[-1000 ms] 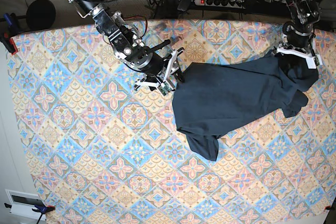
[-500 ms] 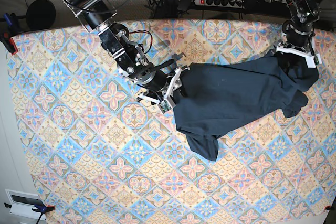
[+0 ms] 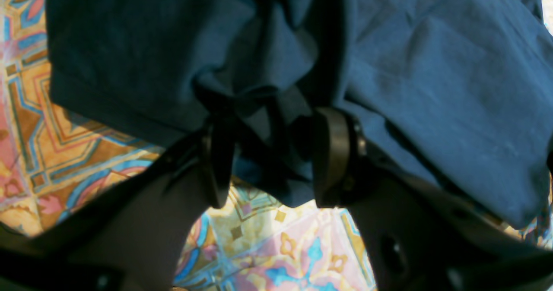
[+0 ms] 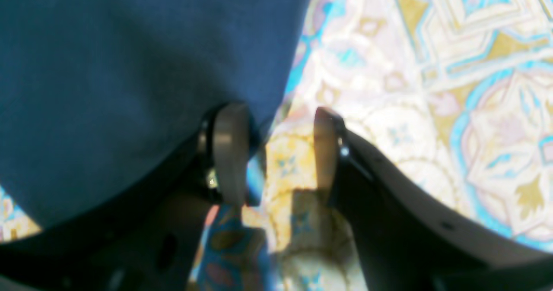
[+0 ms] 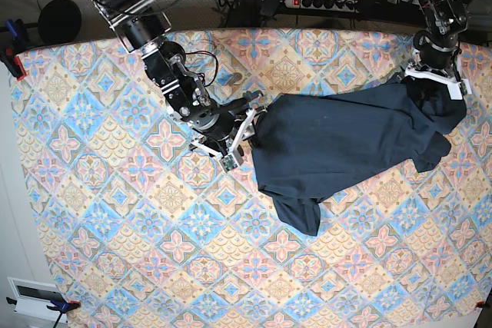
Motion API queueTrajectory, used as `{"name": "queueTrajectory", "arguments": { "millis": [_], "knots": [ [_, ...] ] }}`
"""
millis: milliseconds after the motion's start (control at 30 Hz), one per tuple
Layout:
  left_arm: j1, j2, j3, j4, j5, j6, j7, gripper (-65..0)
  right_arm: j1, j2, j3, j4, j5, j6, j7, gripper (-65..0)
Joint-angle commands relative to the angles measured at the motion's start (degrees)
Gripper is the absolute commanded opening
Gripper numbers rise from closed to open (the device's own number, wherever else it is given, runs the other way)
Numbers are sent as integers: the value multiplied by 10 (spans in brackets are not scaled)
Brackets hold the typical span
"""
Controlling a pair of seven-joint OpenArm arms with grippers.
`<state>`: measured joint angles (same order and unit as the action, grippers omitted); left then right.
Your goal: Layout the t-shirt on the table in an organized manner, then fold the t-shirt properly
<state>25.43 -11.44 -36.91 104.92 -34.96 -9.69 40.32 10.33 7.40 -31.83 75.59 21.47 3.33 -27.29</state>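
Note:
The dark navy t-shirt point(image 5: 338, 140) lies crumpled and stretched across the right half of the table point(image 5: 115, 213), with one sleeve pointing to the front. My left gripper point(image 5: 435, 81) is at the shirt's far right end. In the left wrist view it point(image 3: 274, 157) holds a thick bunch of the t-shirt point(image 3: 432, 88) between its jaws, well above the table point(image 3: 281, 248). My right gripper point(image 5: 244, 130) is at the shirt's left edge. In the right wrist view it point(image 4: 278, 153) is open, with bare table point(image 4: 432, 66) between the jaws and one finger point(image 4: 229, 153) at the t-shirt's edge point(image 4: 108, 66).
A power strip point(image 5: 323, 1) and cables lie behind the table's back edge. A black round object point(image 5: 60, 19) and a red clamp point(image 5: 11, 63) are at the back left. A white device point(image 5: 31, 297) sits past the front left corner.
My right gripper has moved toward the front and down to the t-shirt's left edge. The left arm and the shirt's right end have not moved.

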Motion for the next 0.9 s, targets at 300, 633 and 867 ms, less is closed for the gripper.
{"name": "queueTrajectory", "arguments": {
  "millis": [300,633,867],
  "knots": [
    [2,-7,-3,10,-5,-3,-12,-367,10,-14,-21,9,4,3,13,-412],
    [2,-9,-7,10,-2,-3,-12,-368,11,-14,-31,11,4,107,13,-634],
    [0,-39,-4,10,-2,-3,-13,-368,7,-11,25,97,4,112,14,-650]
  ]
}}
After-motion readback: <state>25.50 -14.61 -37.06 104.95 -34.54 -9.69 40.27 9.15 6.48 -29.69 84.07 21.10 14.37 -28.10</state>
